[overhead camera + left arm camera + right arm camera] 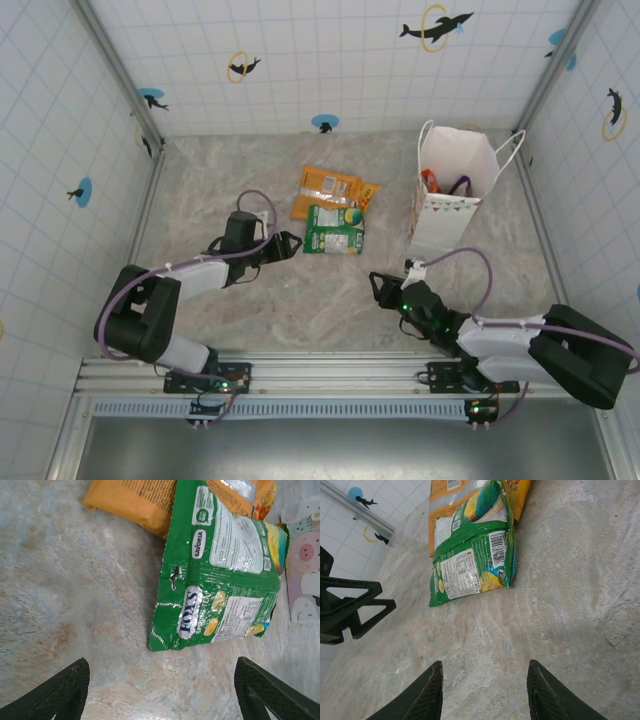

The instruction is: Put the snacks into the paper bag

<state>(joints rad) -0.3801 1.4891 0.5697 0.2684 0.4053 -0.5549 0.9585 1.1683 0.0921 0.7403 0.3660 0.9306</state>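
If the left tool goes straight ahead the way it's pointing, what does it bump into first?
Most likely the green snack packet. It lies flat right ahead of the open left tool, with a bare strip of table between them. The orange packets lie beyond it.

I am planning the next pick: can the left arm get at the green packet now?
Probably yes. The left gripper is open and faces the green packet with bare table between them; nothing stands in the way.
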